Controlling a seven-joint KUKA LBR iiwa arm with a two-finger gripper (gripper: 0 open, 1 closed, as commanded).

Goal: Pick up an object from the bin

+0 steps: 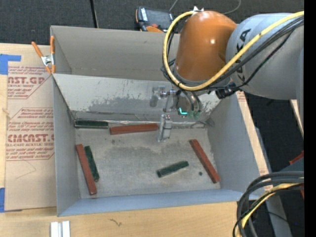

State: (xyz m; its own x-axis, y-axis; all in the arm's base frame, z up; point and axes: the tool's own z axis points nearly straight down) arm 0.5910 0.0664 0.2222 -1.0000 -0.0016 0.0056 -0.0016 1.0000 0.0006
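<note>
Now, from above, your pincer (165, 132) hangs low at the back of the bin (64, 147), right at the right-hand end of the back red bar (133, 129), which lies along the rear wall. You cannot tell whether the pincer is released or clenched. The back green bar (91, 124) lies just left of that red one. The left red bar (85, 169) and left green bar (92, 164) lie side by side. The middle green bar (173, 169) and right red bar (204, 161) lie apart.
</note>
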